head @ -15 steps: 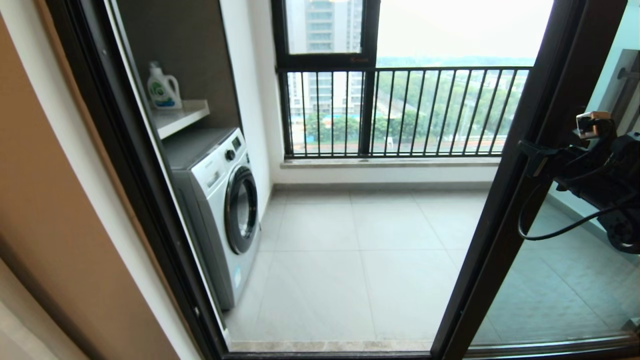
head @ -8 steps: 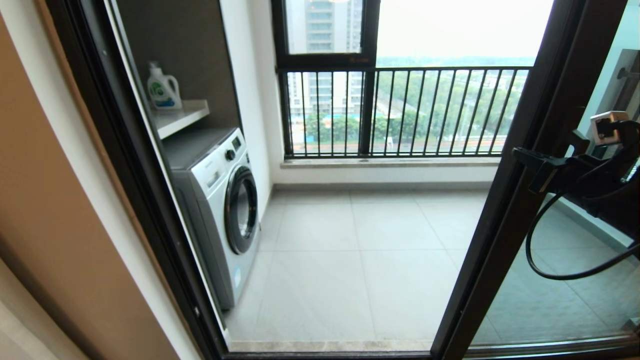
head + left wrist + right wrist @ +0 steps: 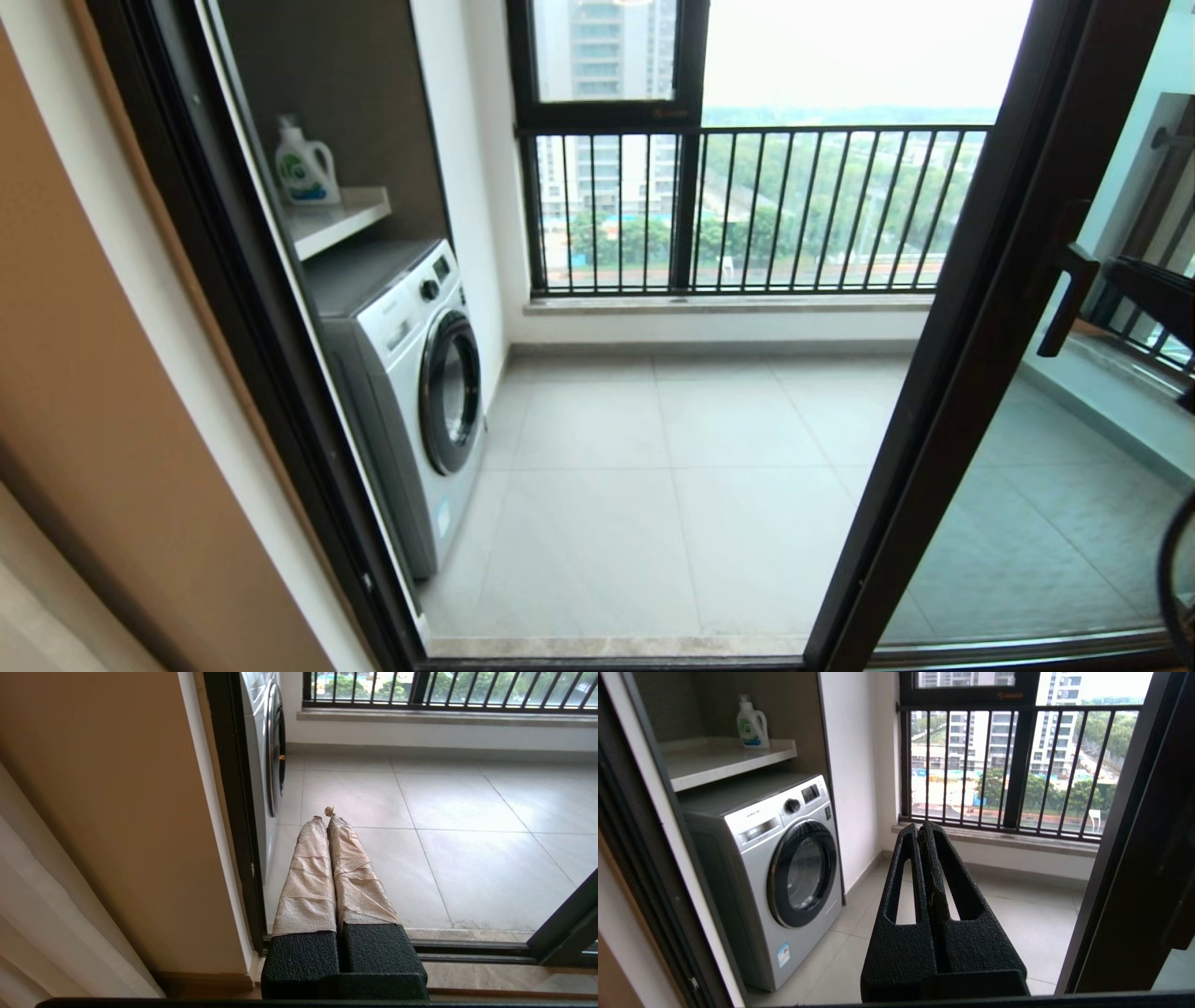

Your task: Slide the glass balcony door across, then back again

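Grey tile floor [image 3: 672, 485] fills the balcony; washing machine [image 3: 411, 383] on the left; glass balcony door [image 3: 990, 308] stands right, doorway open; left gripper [image 3: 326, 820] and right gripper [image 3: 920, 833] both pressed together, empty.

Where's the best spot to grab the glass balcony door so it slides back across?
Probably the dark bar handle on the glass balcony door frame's room-facing side. It stands off the frame as an upright bar, so jaws could close around it. Come in from the room side with the right gripper, currently shut and nearest.
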Tool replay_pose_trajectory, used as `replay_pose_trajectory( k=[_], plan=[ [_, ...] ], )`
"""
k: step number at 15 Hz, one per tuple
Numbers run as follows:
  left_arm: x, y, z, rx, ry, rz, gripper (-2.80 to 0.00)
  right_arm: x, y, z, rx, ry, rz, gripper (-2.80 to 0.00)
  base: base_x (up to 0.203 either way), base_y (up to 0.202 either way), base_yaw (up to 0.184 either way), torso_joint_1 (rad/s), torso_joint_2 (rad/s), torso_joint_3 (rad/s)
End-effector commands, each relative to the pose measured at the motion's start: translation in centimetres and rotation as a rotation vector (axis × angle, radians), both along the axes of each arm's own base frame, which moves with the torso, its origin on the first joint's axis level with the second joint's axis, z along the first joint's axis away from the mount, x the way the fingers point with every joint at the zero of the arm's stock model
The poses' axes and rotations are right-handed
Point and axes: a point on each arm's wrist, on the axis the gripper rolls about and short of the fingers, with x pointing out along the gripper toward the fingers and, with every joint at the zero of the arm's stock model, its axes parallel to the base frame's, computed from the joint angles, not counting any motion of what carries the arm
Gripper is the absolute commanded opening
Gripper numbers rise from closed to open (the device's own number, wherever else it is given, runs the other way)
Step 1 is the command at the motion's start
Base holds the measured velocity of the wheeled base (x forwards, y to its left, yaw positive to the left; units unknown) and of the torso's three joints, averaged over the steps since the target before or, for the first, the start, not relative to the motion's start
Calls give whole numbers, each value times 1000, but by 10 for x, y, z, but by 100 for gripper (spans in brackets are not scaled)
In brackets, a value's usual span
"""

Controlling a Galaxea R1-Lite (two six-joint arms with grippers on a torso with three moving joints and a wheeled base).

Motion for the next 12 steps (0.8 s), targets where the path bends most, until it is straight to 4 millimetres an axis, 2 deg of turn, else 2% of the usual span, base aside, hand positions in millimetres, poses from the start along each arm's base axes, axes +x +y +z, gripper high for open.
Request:
replay_pose_trajectory(
  k=[1,3,6,7,9,11,12],
  plan=[
    [0,0,0,-1,2,0,-280,-89,10,18,-20,-133,19,-280,0,0,0,0,0,0],
    [0,0,0,-1,2,0,-280,-140,16,15,-23,-120,36,-280,0,0,0,0,0,0],
    [0,0,0,-1,2,0,-280,-195,22,4,-25,-97,51,-280,0,0,0,0,0,0],
    [0,0,0,-1,2,0,-280,-203,23,0,-23,-95,40,-280,0,0,0,0,0,0],
    [0,0,0,-1,2,0,-280,-206,21,3,43,-75,-18,-280,0,0,0,0,0,0],
    [0,0,0,-1,2,0,-280,-221,17,15,46,-110,46,-280,0,0,0,0,0,0],
    [0,0,0,-1,2,0,-280,-229,16,13,31,-88,50,-280,0,0,0,0,0,0]
  ],
)
